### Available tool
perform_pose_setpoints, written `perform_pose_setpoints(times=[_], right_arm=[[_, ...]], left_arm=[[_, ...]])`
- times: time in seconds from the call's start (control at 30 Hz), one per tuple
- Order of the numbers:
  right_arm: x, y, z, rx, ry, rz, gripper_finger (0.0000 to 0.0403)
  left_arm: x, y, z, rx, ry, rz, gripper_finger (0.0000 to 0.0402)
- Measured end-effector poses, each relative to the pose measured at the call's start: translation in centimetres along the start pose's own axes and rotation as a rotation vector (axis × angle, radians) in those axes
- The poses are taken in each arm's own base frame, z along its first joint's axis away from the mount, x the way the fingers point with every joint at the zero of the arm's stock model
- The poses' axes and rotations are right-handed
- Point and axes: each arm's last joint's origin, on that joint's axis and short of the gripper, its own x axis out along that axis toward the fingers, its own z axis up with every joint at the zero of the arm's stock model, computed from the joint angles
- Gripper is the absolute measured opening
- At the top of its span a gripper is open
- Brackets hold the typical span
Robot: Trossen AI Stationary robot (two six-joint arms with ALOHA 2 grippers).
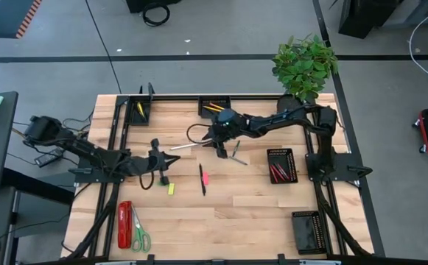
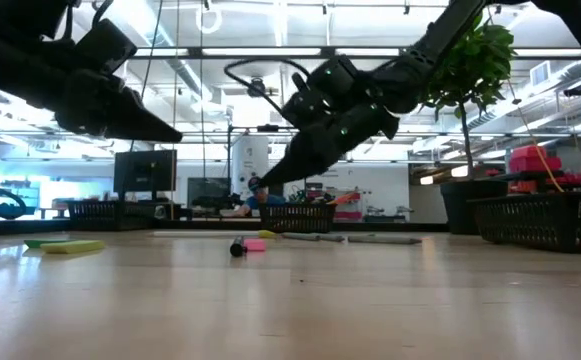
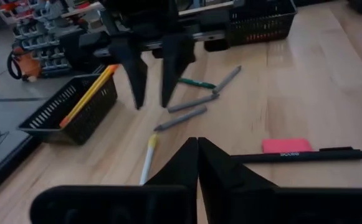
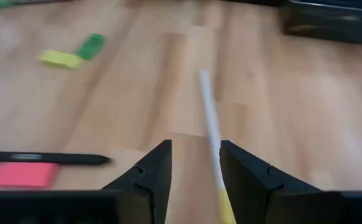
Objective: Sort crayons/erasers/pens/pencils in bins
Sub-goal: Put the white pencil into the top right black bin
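My right gripper (image 1: 219, 152) is open and hovers above the table's middle, its fingers pointing left and slanting down. In the right wrist view (image 4: 195, 169) its fingers stand on either side of a white pen (image 4: 208, 115) with a yellow end that lies flat on the table, without touching it. The pen also shows in the high view (image 1: 186, 146). My left gripper (image 1: 174, 160) is shut and empty, just left of that pen and above the table (image 3: 197, 149). Grey pens (image 1: 236, 152) lie right of my right gripper. A black pen (image 1: 201, 179) lies beside a pink eraser (image 1: 205, 177).
A yellow eraser (image 1: 171, 188) and a green one (image 4: 91, 45) lie near my left gripper. Black mesh bins stand at far left with pencils (image 1: 141, 109), far middle (image 1: 215, 107), right with crayons (image 1: 281, 165) and near right (image 1: 306, 232). A red stapler (image 1: 124, 224) and scissors (image 1: 140, 237) lie near left; a plant (image 1: 304, 66) stands at far right.
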Motion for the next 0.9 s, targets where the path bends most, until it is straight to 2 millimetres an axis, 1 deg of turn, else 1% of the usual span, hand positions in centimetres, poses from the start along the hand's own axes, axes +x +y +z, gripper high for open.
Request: perform_pose_setpoints(times=[0.1,0.17,0.27,0.33,0.37,0.5,0.6,0.7,0.9], right_arm=[[-0.2,-0.5,-0.7,0.007,0.024,-0.046,0.0140],[-0.2,-0.6,-0.8,0.008,0.027,-0.060,0.0140],[0.2,-0.7,-1.1,0.011,0.019,-0.062,0.0140],[0.8,-0.8,-1.5,0.009,0.013,-0.070,0.0140],[0.9,-0.7,-1.9,0.022,0.038,-0.063,0.0140],[1.5,-0.7,-2.6,0.049,0.050,-0.064,0.0140],[2.3,-0.9,-3.0,0.064,0.032,-0.069,0.0140],[3.3,-0.7,-4.4,0.070,0.056,-0.081,0.0140],[4.0,-0.8,-5.3,0.095,0.052,-0.102,0.0140]], left_arm=[[0.0,0.0,-0.3,-0.015,0.011,-0.001,0.0008],[0.0,-0.1,-0.4,-0.025,0.012,-0.001,0.0008],[0.0,-0.1,-0.4,-0.032,0.012,0.000,0.0017],[0.0,-0.1,-0.4,-0.038,0.012,-0.001,0.0027],[0.0,-0.1,-0.3,-0.039,0.010,-0.001,0.0031],[0.0,-0.1,-0.2,-0.052,0.002,0.000,0.0036],[0.0,0.0,-0.2,-0.057,0.000,0.000,0.0032],[0.0,0.0,-0.2,-0.058,0.000,0.000,0.0023],[0.0,0.0,-0.3,-0.051,0.009,0.000,0.0013]])
